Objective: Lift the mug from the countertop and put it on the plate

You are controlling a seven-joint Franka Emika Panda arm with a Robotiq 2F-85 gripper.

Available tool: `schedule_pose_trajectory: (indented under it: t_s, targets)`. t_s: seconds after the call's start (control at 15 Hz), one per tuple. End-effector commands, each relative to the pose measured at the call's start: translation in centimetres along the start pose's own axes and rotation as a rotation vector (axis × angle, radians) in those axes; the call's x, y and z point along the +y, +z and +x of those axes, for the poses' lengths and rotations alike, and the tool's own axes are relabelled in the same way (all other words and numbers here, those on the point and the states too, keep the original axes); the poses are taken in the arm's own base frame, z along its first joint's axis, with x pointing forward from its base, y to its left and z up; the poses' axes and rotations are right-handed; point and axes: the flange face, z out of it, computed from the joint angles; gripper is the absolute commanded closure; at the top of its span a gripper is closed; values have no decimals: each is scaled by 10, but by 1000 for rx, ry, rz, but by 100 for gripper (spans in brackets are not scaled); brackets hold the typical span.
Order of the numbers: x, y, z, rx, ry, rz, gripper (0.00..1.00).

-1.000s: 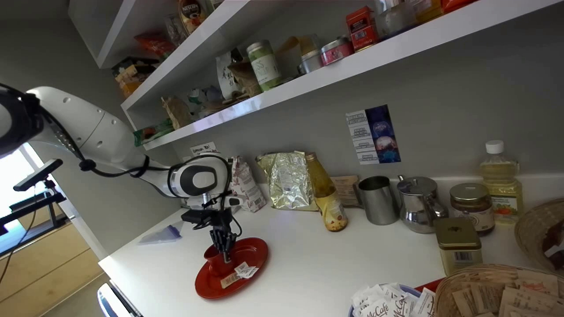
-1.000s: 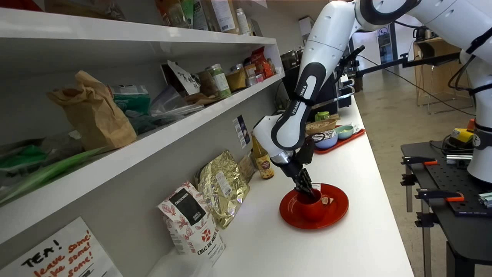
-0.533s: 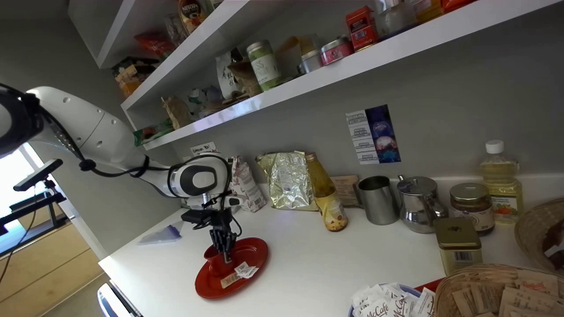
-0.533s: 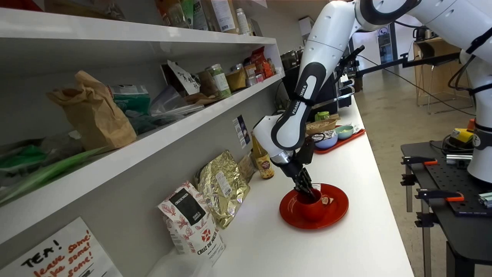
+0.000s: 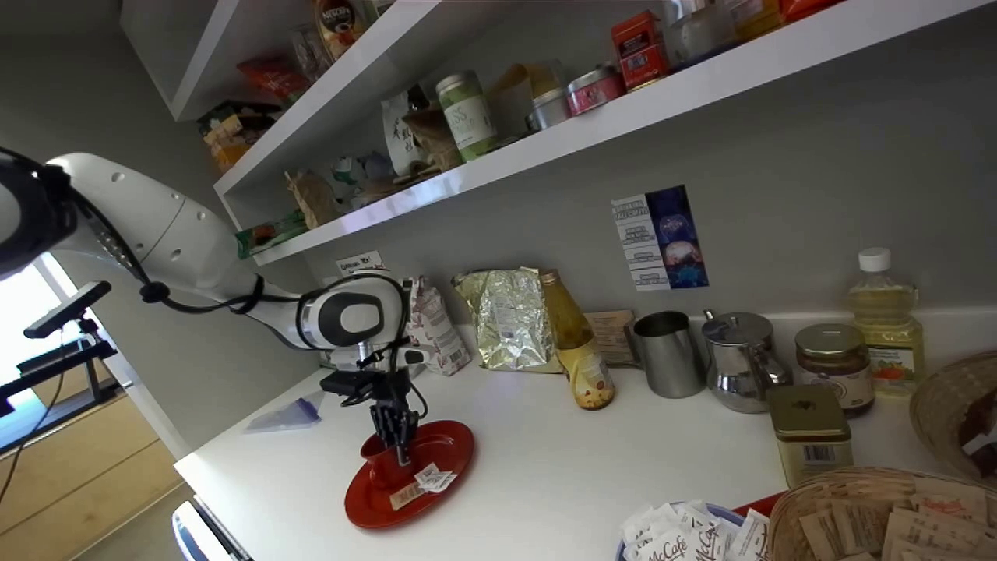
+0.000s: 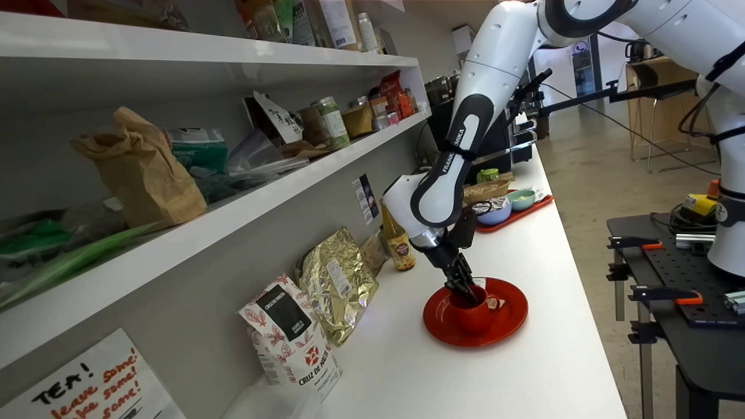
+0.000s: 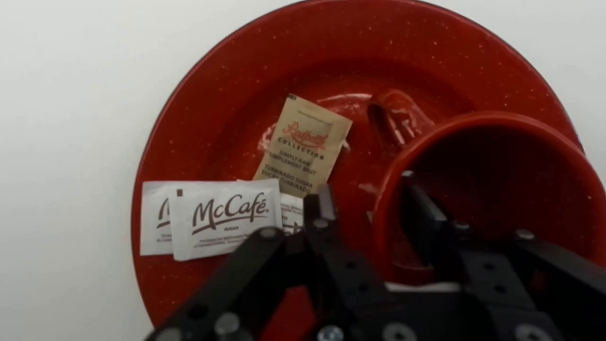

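The small red mug point(image 7: 502, 189) stands upright on the flat red plate point(image 7: 199, 118), off its middle; its handle shows in the wrist view. Both exterior views show the mug point(image 5: 383, 470) point(image 6: 472, 320) on the plate point(image 5: 452, 446) point(image 6: 513, 308), which lies on the white countertop point(image 5: 537, 467) point(image 6: 559, 361). My gripper point(image 7: 369, 189) is open around the mug's wall. One finger is inside the mug and the other is outside it, above the sugar packets. A gap shows between the fingers and the wall. The gripper point(image 5: 400, 452) point(image 6: 464, 293) points down at the mug in both exterior views.
White sugar packets point(image 7: 225, 218) and a brown one point(image 7: 303, 142) lie on the plate beside the mug. A gold foil bag point(image 6: 337, 285), a flour-like packet point(image 6: 294, 337) and a yellow bottle point(image 6: 398, 241) stand along the wall. A shelf point(image 5: 592, 117) overhangs the countertop.
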Motion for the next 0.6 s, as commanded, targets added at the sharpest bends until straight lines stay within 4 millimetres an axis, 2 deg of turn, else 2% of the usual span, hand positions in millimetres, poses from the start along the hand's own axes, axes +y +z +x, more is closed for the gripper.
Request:
schedule_pose_trajectory:
  t_s: [0.0,0.2,0.33,0.4,0.47,0.53]
  targets:
    - [1,-18,-8,34,8,9,27]
    - [8,-53,-21,104,10,22,6]
    - [14,-79,-33,155,12,31,0]
    - [7,-57,-11,107,9,11,0]
    - [8,-67,-16,120,11,12,3]
    - [8,-70,-17,122,11,12,0]
